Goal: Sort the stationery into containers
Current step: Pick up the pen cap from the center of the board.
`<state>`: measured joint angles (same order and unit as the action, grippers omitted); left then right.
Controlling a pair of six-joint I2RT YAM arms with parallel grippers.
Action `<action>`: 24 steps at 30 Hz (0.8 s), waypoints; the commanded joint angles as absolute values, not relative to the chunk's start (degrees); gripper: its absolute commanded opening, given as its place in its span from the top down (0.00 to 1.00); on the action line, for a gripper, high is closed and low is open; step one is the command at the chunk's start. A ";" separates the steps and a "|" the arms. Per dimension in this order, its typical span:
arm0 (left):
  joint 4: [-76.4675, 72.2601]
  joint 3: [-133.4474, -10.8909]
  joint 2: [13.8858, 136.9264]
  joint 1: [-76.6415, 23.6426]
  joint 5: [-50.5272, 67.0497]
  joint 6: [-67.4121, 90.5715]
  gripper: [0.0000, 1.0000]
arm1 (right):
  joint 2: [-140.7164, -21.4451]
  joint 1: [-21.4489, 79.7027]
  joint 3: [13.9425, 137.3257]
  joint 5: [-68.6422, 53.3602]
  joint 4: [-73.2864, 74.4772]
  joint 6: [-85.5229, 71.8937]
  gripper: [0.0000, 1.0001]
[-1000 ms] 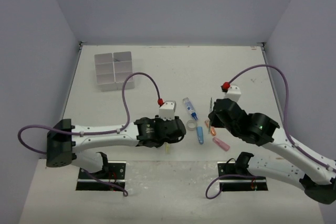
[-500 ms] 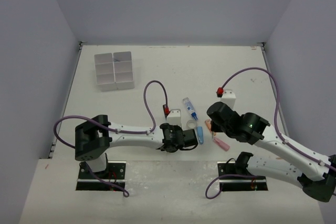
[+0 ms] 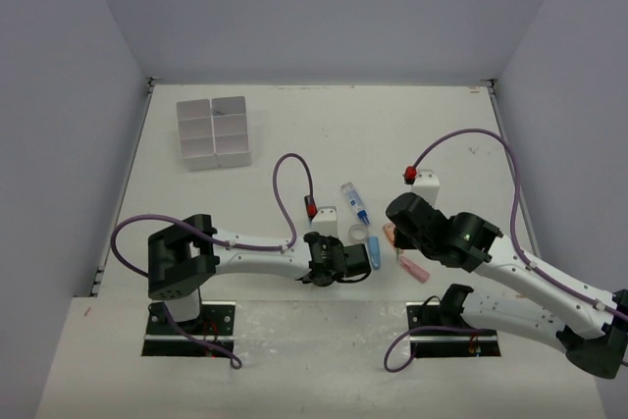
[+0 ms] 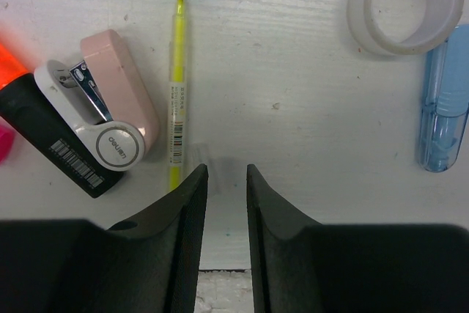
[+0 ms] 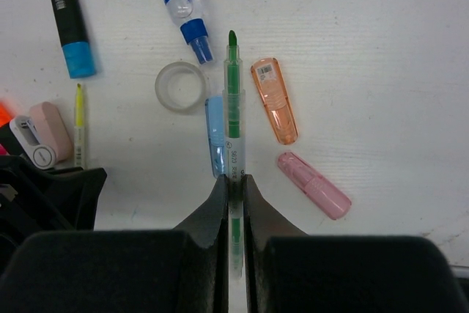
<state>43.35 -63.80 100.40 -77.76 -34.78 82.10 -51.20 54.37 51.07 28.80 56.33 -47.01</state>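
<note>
Tray (image 3: 221,156) far left on table (image 3: 324,134), tube (image 3: 354,201) behind tape ring (image 3: 358,234), stapler (image 4: 110,119) just beside thin pen (image 4: 176,100)

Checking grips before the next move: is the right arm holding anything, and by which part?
Yes. The right fingers are shut on the green pen, gripping the rear part of its barrel, with the tip pointing away from the wrist.

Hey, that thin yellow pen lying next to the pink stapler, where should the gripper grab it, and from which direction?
Come straight down from above and pinch across the barrel of the yellow pen near its tip end. It lies flat, and the pink stapler sits close alongside its rear half, leaving little finger room there.
</note>
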 commanded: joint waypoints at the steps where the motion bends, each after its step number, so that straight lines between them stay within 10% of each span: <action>1: 43.63 -62.88 100.68 -77.78 -38.10 84.60 0.71 | -49.92 54.40 50.75 28.69 55.06 -46.93 1.00; 24: 40.03 -60.64 103.24 -76.64 -37.10 83.96 0.74 | -48.71 54.40 49.92 27.60 54.67 -46.41 1.00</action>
<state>42.39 -61.05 102.26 -77.11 -35.20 82.94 -49.70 54.37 50.11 27.44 55.66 -46.48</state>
